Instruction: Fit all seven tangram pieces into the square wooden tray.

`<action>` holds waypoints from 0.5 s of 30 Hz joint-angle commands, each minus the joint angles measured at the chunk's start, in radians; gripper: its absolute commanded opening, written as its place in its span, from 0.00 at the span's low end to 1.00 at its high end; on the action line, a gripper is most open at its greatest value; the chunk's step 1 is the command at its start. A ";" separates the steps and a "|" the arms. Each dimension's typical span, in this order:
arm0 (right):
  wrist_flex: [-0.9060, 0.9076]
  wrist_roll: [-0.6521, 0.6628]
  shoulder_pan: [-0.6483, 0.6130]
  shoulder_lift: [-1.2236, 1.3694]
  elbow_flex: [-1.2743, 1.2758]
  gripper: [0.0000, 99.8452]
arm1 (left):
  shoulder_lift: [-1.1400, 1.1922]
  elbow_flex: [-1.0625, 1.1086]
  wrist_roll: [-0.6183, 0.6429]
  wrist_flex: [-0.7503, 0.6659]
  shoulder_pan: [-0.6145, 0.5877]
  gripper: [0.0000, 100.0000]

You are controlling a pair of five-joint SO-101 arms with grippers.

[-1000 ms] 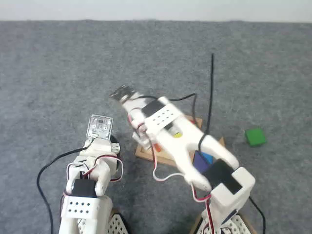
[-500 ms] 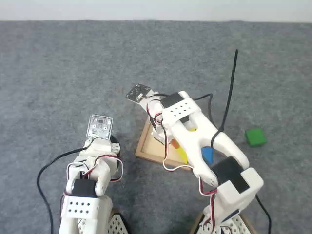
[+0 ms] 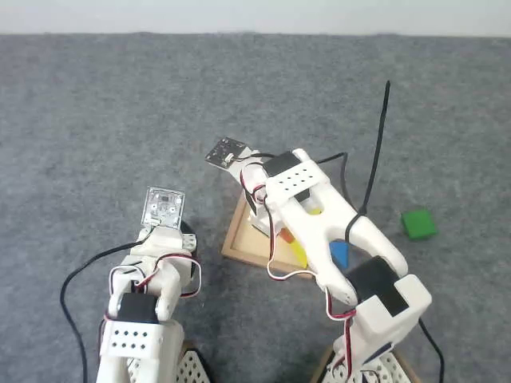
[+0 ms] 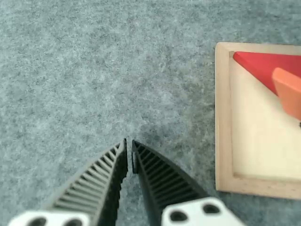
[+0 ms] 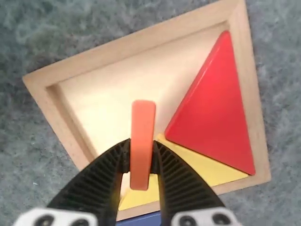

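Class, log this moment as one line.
right gripper: shut on orange piece, over wooden tray | left gripper: shut, over carpet

No letters, numbers, labels or signs can be read anywhere. The wooden tray [image 5: 131,47], the red piece [image 5: 214,108], the yellow piece [image 5: 202,167] and the orange piece [image 5: 142,127] show plain, unmarked faces.

White arm shells [image 3: 323,227], hole-dotted panels [image 3: 132,337], black servo blocks [image 3: 374,286], red/black cables [image 3: 377,152]; ridged black end effector fingers [image 4: 162,176].

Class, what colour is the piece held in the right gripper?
Orange: the piece shows best in the right wrist view.
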 commanded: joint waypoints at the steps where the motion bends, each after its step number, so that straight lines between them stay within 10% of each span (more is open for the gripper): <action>1: -0.007 0.002 0.008 -0.077 -0.009 0.01 | -0.012 -0.008 0.005 0.002 -0.005 0.02; 15: -0.041 -0.218 0.008 -0.076 -0.011 0.01 | -0.012 -0.008 0.005 0.002 -0.005 0.02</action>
